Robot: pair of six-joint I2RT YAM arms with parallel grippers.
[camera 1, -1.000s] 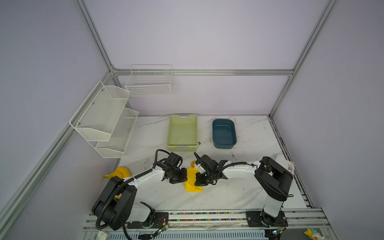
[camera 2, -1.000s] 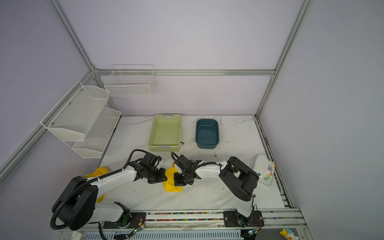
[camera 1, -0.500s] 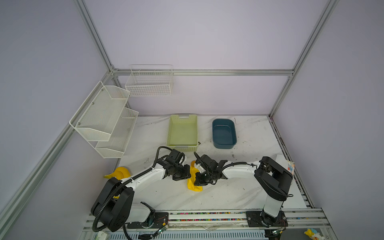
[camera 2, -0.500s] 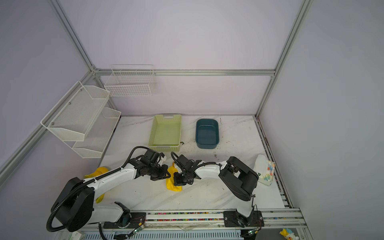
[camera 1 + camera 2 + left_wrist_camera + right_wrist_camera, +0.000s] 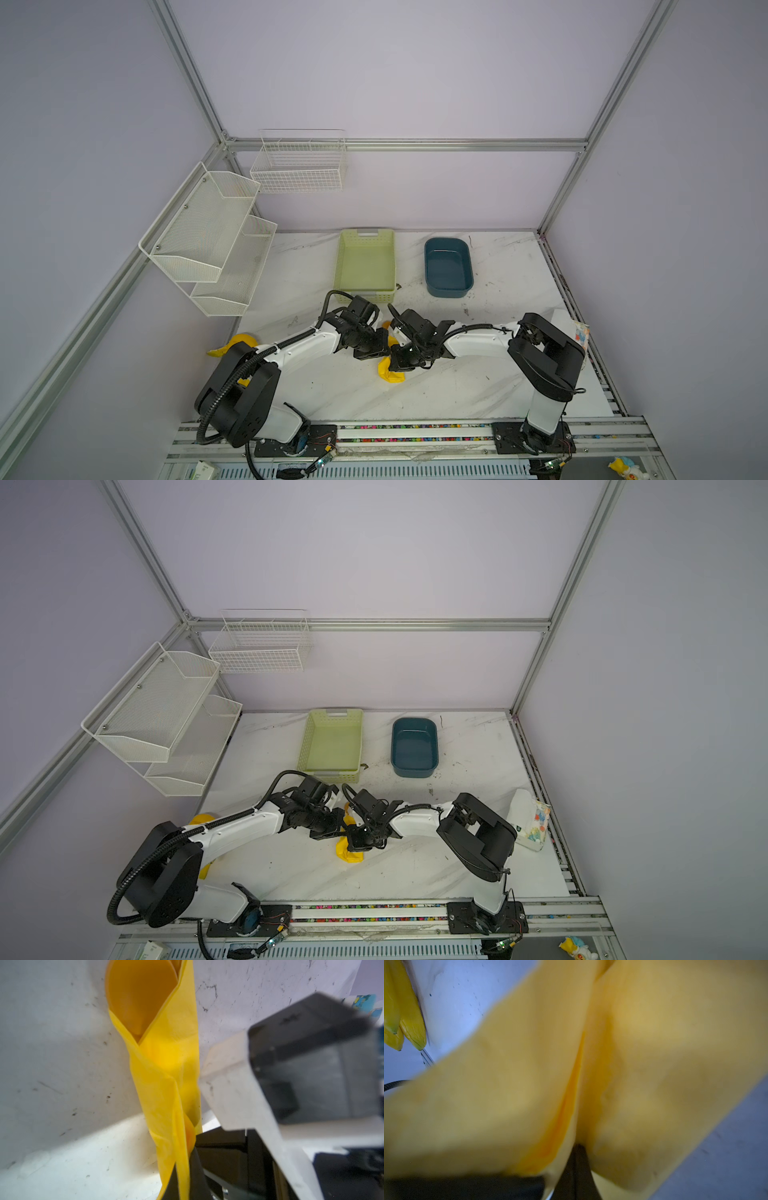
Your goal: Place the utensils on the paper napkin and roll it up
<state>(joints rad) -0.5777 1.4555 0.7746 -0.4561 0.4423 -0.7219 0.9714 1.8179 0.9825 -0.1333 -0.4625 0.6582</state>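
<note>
Yellow paper napkin [image 5: 166, 1076] wraps the spoon [image 5: 139, 997], pinched in left end effector [image 5: 185, 1172] and right end effector [image 5: 577, 1159]

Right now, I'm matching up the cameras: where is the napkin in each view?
Top view: napkin in the middle of the table.
Top view: same spot, slightly further left in the picture.
Left wrist: a long roll through the centre.
Right wrist: fills most of the frame.
Shared landmark: the marble table.

There's the paper napkin [image 5: 633, 1064], all blur, smothering the right fingers [image 5: 577, 1167]. Beyond the left fingers [image 5: 200, 1174], the spoon [image 5: 139, 997] bowl runs off-frame, its handle wrapped out of sight.
</note>
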